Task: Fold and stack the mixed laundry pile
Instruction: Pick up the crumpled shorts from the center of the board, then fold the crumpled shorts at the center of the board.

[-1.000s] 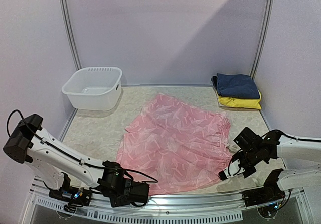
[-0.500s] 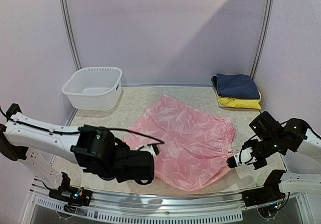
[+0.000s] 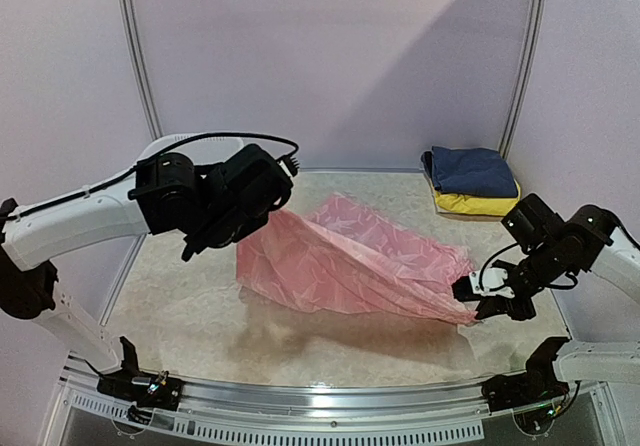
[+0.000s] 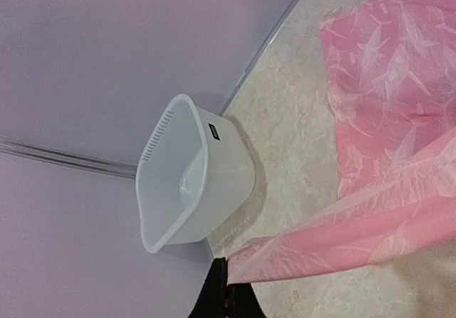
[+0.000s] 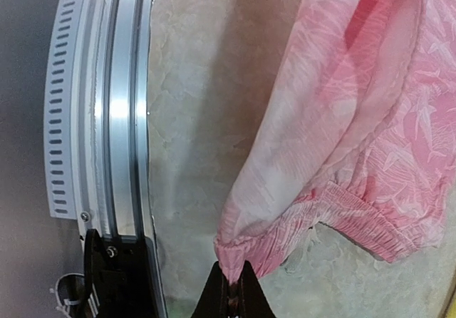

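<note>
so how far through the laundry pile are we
Done: the navy garment sits folded on the folded yellow garment at the far right corner. In hand: the left tool and right tool are each shut on an edge of the pink garment, holding one side up off the table. Left: finish folding it and add it to that stack.

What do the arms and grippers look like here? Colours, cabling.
Left arm and right arm: white links, black joint housings, thin black cables looped outside. Left gripper and right gripper: slim black fingers; the right has a white piece near them.
</note>
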Controlling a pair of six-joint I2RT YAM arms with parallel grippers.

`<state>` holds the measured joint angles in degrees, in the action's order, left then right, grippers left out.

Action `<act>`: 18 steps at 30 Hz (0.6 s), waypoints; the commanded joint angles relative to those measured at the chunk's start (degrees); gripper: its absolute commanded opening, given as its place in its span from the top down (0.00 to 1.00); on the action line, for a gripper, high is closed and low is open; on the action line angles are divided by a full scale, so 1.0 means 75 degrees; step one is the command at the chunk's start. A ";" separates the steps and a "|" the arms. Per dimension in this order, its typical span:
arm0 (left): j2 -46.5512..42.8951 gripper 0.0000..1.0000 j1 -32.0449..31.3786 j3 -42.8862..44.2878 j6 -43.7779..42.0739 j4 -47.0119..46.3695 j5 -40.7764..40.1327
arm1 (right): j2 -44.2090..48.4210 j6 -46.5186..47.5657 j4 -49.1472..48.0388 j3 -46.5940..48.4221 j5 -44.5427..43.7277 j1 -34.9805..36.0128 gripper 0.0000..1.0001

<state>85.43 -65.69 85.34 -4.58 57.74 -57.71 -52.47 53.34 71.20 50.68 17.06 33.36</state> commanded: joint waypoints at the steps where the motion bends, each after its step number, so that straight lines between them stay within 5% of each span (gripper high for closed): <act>1: 0.0542 1.00 0.0834 -0.0094 -0.1904 -0.2807 -0.0120 | -0.0649 -0.0077 0.0789 0.0311 0.1099 -0.0732 1.00; 9: 0.2434 1.00 0.1773 0.0868 -0.3409 -0.4872 0.0614 | -0.1743 0.0733 0.1482 0.0835 0.2089 -0.1993 1.00; 18: 0.4292 1.00 0.2301 0.2570 -0.4197 -0.5710 0.1058 | -0.3047 0.1052 0.2127 0.1595 0.2613 -0.2753 1.00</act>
<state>114.37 -50.50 99.50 -32.10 20.67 -52.01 -71.59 58.63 76.29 59.90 32.25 15.62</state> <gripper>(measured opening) 0.009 0.029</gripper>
